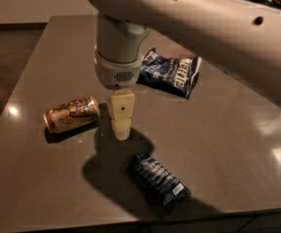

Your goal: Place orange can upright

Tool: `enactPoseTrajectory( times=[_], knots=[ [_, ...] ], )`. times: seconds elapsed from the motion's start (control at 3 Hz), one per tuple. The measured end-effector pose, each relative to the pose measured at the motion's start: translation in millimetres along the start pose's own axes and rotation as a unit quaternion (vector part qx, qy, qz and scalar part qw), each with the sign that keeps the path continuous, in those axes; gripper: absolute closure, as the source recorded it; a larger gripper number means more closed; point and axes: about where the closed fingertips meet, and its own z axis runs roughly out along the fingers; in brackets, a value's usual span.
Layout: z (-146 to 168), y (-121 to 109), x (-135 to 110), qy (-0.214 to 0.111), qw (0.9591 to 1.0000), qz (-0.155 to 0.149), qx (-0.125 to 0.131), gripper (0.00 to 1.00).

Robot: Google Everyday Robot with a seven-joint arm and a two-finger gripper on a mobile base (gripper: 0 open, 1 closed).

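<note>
The orange can (72,113) lies on its side at the left of the grey table (237,144). The gripper (122,129) hangs low, just to the right of it, carrying nothing; I cannot tell how far open it is. A good grasp probably means shifting left and closing across the can's width. The far blue snack bag (169,74) and near blue snack bag (159,181) lie clear of that path.

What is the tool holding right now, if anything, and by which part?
Nothing is held. The tool hangs beside the orange can, which lies on its side.
</note>
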Motion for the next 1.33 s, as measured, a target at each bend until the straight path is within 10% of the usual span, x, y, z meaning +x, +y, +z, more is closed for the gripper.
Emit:
enactPoseTrajectory(
  times=[1.33],
  knots=[
    [51.5,-7.8,-71.9,0.027,0.9974,-0.046,-0.048,0.00]
  ],
)
